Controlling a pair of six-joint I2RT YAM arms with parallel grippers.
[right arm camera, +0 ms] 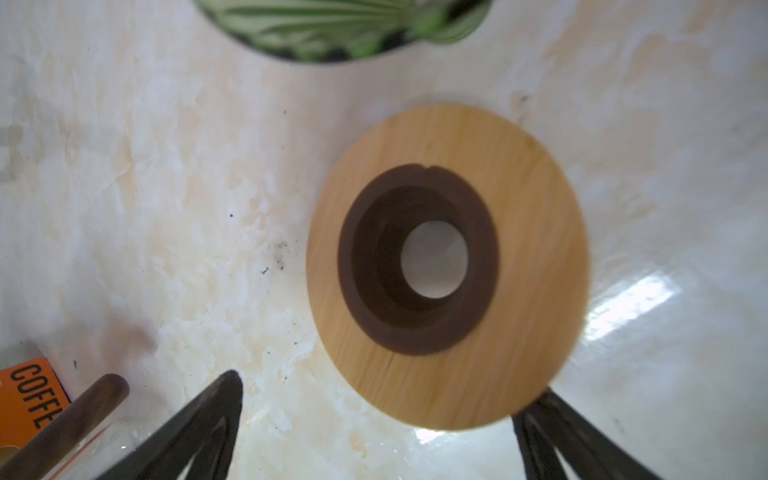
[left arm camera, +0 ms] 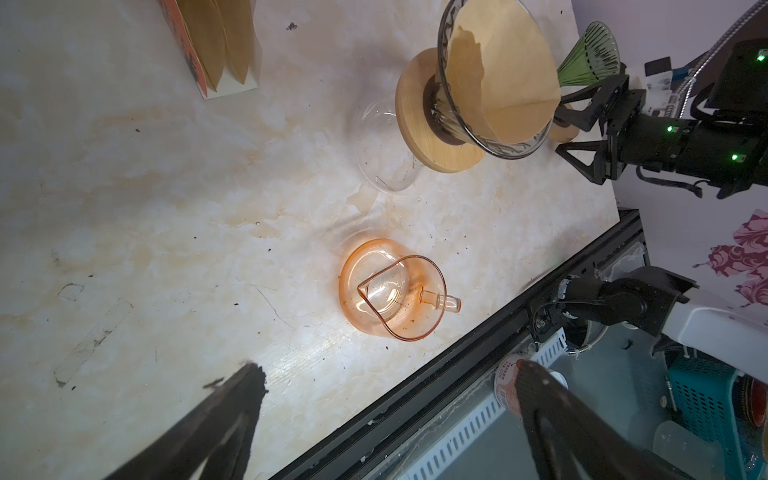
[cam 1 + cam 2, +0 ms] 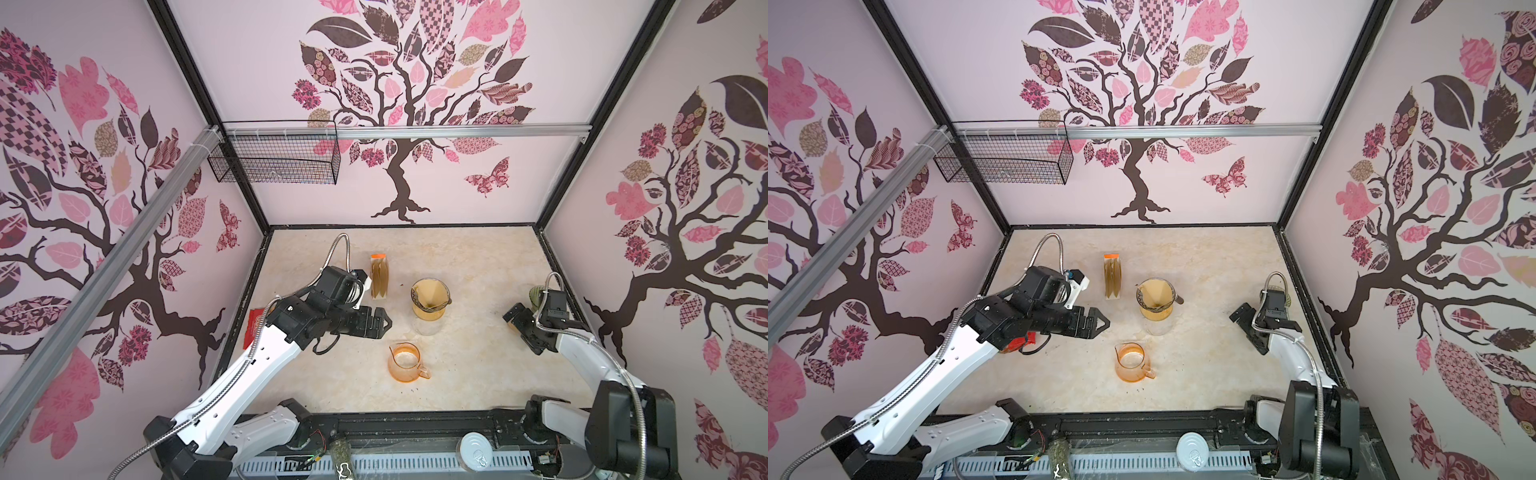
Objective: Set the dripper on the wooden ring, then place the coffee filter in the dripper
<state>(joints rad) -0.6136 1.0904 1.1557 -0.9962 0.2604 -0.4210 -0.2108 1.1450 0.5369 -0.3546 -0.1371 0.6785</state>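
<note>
Apparently done: filter (image 3: 432,291) sits inside dripper (image 3: 429,308), centre frame. Left claw (image 3: 384,323) and right claw (image 3: 521,330) both spread, empty. I'd back off level, never brushing that rim.

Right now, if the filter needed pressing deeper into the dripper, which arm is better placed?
Probably left: the open left gripper points at the dripper from close by; the right gripper is farther off, over a wooden ring.

Both top views: bright, even, diffuse light, faint soft shadows; wall frames (image 3: 174,41) bend twd edges (wide-angle). Left wrist view sharp, glare streak on tabletop (image 2: 307,353). Right wrist view blurred in parts, esp. green glass at top, w/ glare patch beside wooden ring.
</note>
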